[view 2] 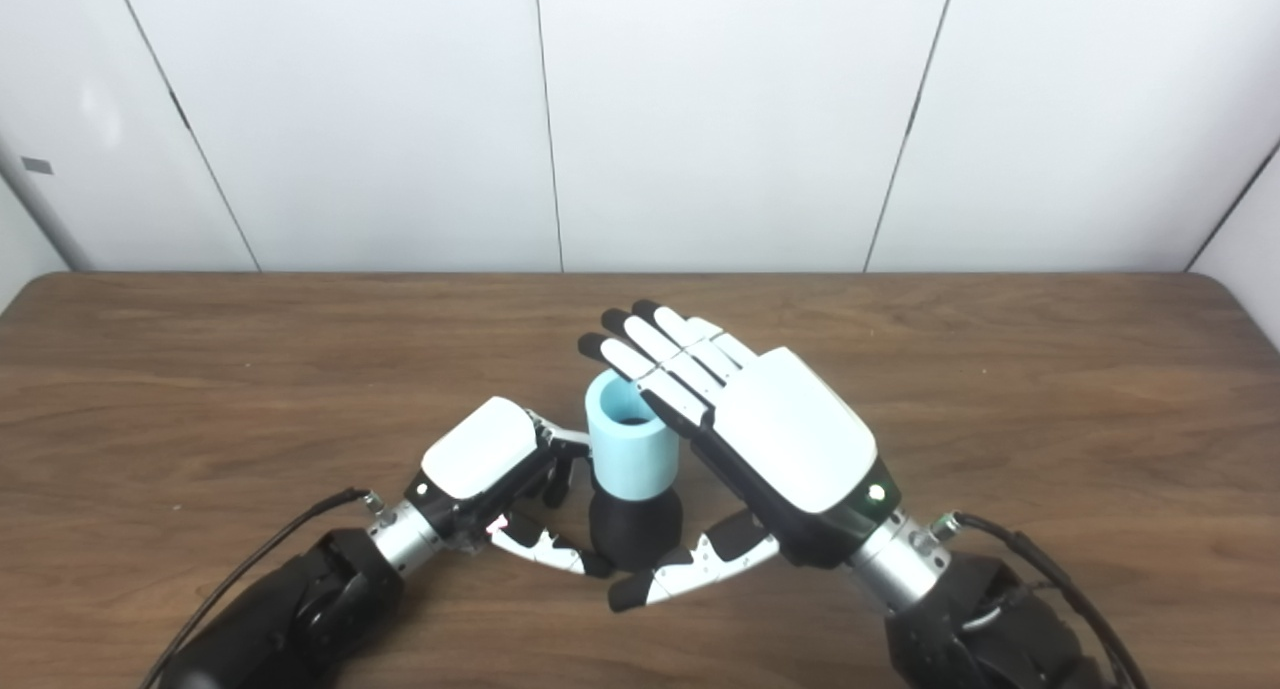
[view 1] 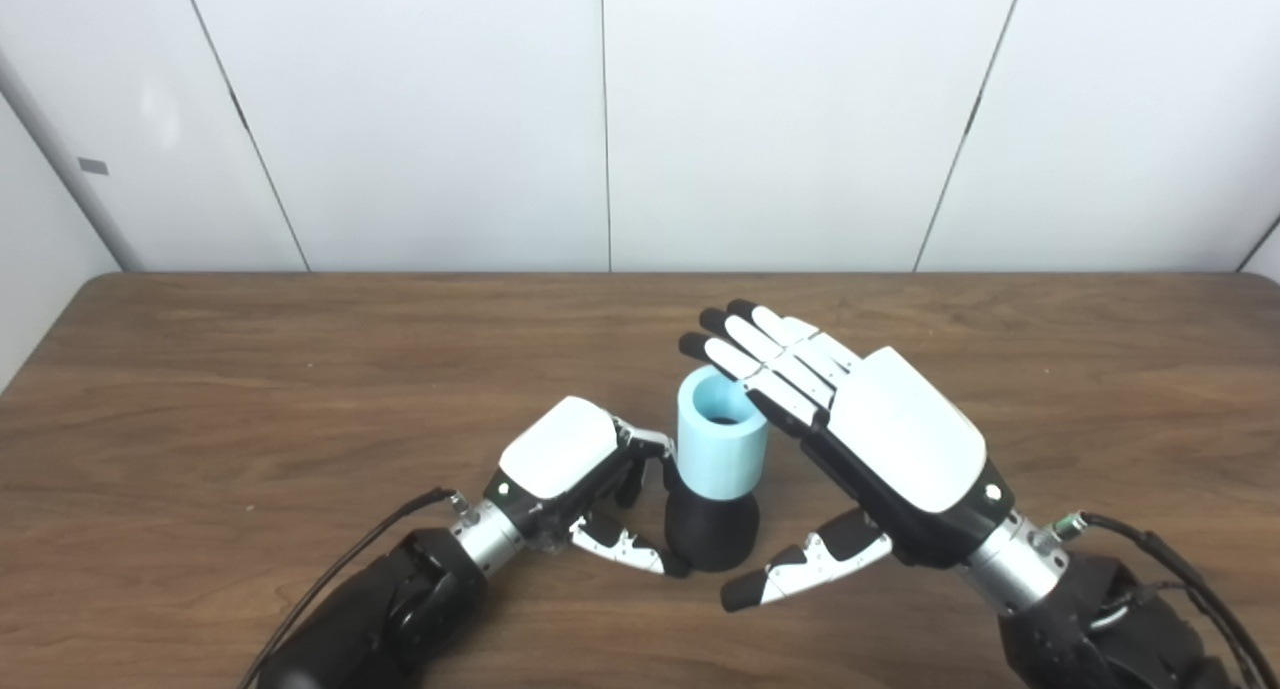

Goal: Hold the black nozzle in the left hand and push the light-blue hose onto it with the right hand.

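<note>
The black nozzle (view 1: 712,534) stands upright on the wooden table (view 1: 250,369) near the front middle. The light-blue hose (view 1: 722,439), a short open-topped tube, sits on top of the nozzle. My left hand (view 1: 570,469) is curled around the nozzle from the left, its thumb against the nozzle's front base and its fingers behind it. My right hand (view 1: 880,439) is open just right of the hose, fingers stretched flat beside the hose's rim and thumb low near the nozzle's base. It holds nothing. The same scene shows in the right eye view, with the hose (view 2: 632,444) between both hands.
White wall panels (view 1: 600,119) stand behind the table's far edge. Black cables run from both wrists toward the bottom corners.
</note>
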